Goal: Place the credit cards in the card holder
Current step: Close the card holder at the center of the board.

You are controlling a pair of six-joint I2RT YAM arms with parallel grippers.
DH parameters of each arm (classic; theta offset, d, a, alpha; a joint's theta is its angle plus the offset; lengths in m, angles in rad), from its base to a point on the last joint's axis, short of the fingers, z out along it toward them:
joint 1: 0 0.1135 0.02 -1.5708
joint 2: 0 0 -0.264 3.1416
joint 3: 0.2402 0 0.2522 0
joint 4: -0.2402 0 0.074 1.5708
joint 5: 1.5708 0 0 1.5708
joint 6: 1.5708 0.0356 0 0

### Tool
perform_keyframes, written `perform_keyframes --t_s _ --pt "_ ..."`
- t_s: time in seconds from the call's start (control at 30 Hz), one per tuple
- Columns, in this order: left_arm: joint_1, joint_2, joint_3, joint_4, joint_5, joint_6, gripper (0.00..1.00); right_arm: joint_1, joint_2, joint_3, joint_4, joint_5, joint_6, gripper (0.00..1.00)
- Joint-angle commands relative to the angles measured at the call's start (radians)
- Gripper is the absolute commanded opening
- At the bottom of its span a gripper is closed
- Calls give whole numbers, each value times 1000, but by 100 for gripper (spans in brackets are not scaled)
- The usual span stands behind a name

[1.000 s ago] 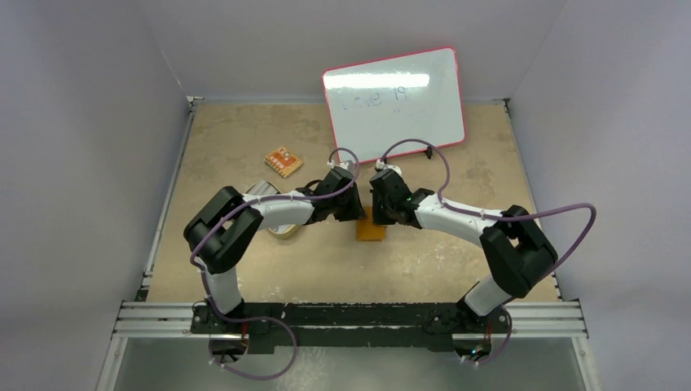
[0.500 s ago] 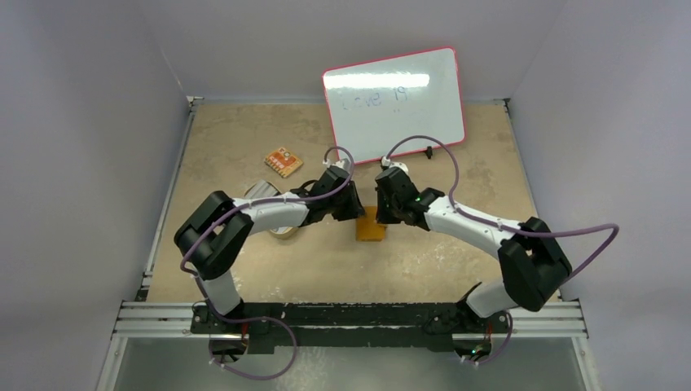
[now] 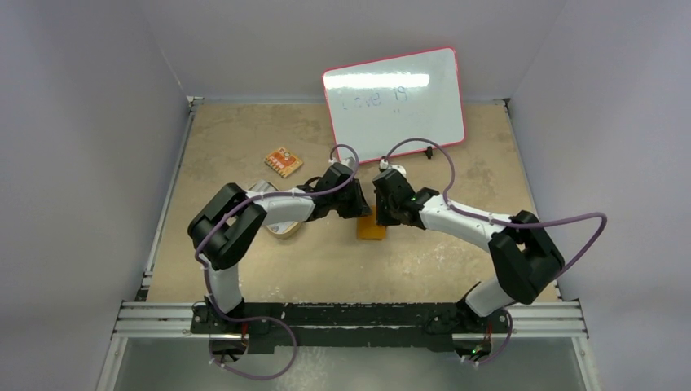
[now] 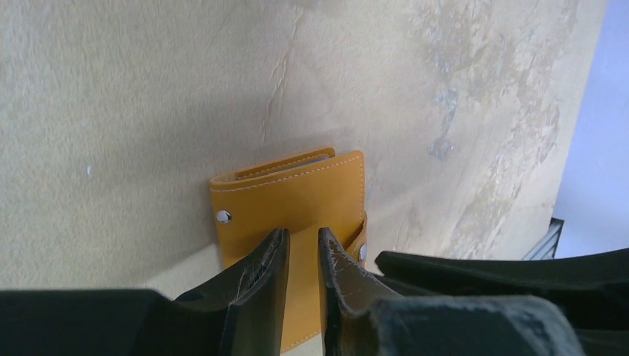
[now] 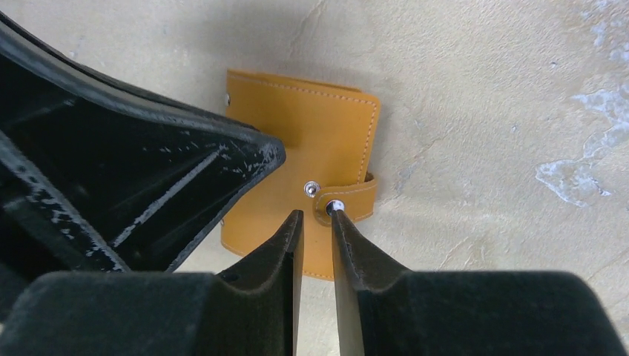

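Note:
The orange card holder (image 3: 371,230) lies folded on the table between both grippers. In the left wrist view my left gripper (image 4: 300,233) hovers over the card holder (image 4: 297,196), jaws a narrow gap apart with nothing between them. In the right wrist view my right gripper (image 5: 315,213) is slightly open at the holder's strap (image 5: 352,199), its right fingertip touching the strap's snap; the strap lies unfastened beside its stud (image 5: 311,188). The grey credit cards (image 3: 257,188) peek out from under the left arm, far from both grippers.
An orange patterned flat piece (image 3: 283,162) lies at the back left. A tan oval dish (image 3: 284,231) sits under the left forearm. A pink-edged whiteboard (image 3: 395,96) leans against the back wall. The two grippers are nearly touching above the holder.
My right gripper has gone from shut to slightly open at the strap. Both elbows swung outward and back in; the fingertips stayed over the holder.

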Motion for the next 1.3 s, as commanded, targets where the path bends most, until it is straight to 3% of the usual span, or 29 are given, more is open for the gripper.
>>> perform_keyframes --t_s 0.0,0.37,0.47,0.97,1.27 --pt "2 41 45 -39 -21 33 20 7 28 25 3 43 -2 23" --pt "3 31 28 -50 -50 34 20 7 62 24 26 55 -15 22" --pt "2 32 24 -44 -50 34 20 2 35 -1 58 -36 -22 22" --pt "-8 49 -4 -27 -61 12 19 -65 -51 -87 136 -120 4 21" --pt "-23 48 4 -27 -60 10 19 -158 -100 -160 214 -257 3 18"
